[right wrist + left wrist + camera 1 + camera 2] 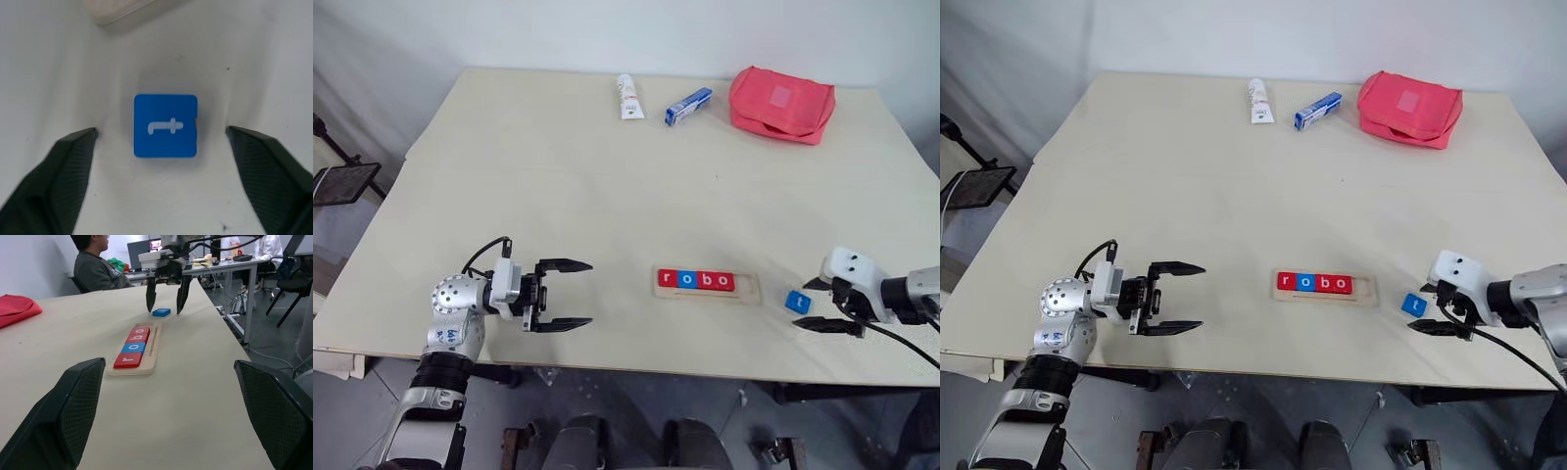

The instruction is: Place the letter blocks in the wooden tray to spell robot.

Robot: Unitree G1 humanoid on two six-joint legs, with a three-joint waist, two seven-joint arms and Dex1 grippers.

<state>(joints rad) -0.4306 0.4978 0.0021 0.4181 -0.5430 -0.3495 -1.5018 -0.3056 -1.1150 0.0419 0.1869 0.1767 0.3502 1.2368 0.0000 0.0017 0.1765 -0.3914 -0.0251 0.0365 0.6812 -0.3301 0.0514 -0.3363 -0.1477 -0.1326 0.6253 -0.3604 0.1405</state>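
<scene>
The wooden tray (747,285) lies near the table's front edge. Its letter blocks (695,280) read r, o, b, o, coloured red, blue, red, red. A blue t block (798,302) lies flat on the table just right of the tray's end. My right gripper (803,305) is tilted down over it and open. One finger is on each side of the block (165,126), and neither touches it. To the left of the tray, my left gripper (589,293) is level and open. It points toward the tray (152,350) and holds nothing.
At the table's far edge lie a red pouch (781,103), a blue-and-white box (688,106) and a white tube (628,96). The table's front edge runs just below the tray. A person (95,269) sits beyond the table's right end.
</scene>
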